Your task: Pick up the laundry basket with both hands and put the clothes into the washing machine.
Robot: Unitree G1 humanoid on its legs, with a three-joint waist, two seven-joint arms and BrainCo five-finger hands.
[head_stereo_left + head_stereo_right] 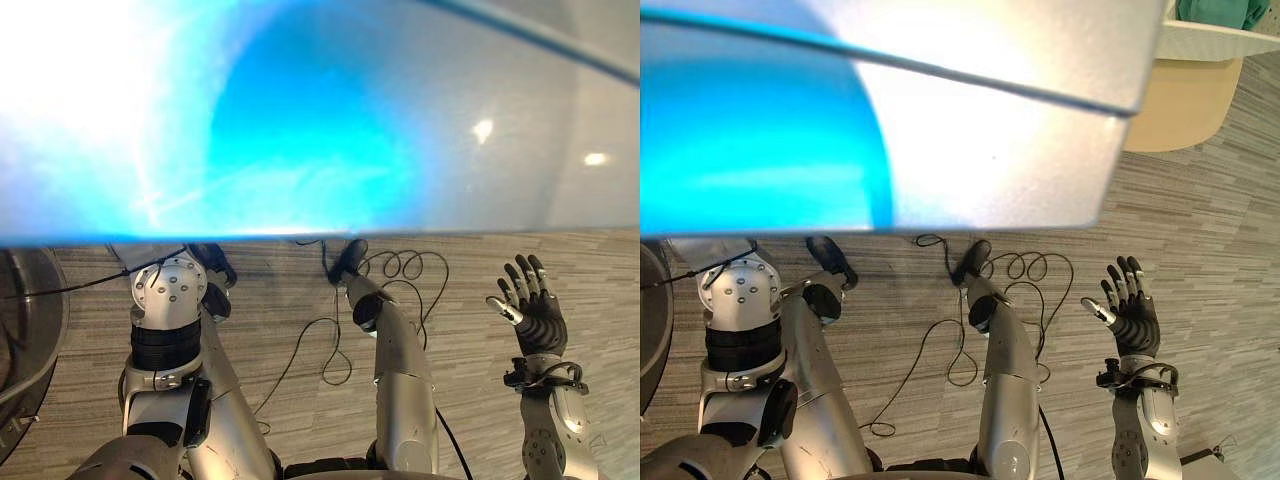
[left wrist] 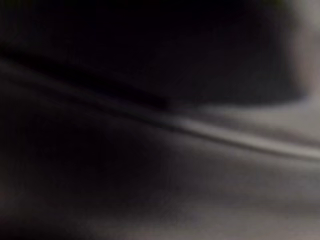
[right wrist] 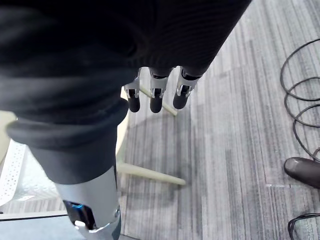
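The cream laundry basket [image 1: 1185, 100] stands on a chair at the far right, with green clothes [image 1: 1218, 12] showing above its rim. My right hand [image 1: 538, 312] is raised in the air well short of it, fingers straight and spread, holding nothing. In the right wrist view its fingertips [image 3: 156, 102] point down at the floor, over cream bars [image 3: 150, 173] and a white perforated wall [image 3: 12, 167]. A dark round rim, seemingly the washing machine's opening [image 1: 22, 330], shows at the left edge. My left arm [image 1: 165, 300] rises beside it.
A large blurred silver and blue surface [image 1: 300, 120] hangs very close to the camera and hides the upper part of both eye views. Grey striped flooring [image 1: 470, 380] lies between me and the basket. The left wrist view is dark and blurred.
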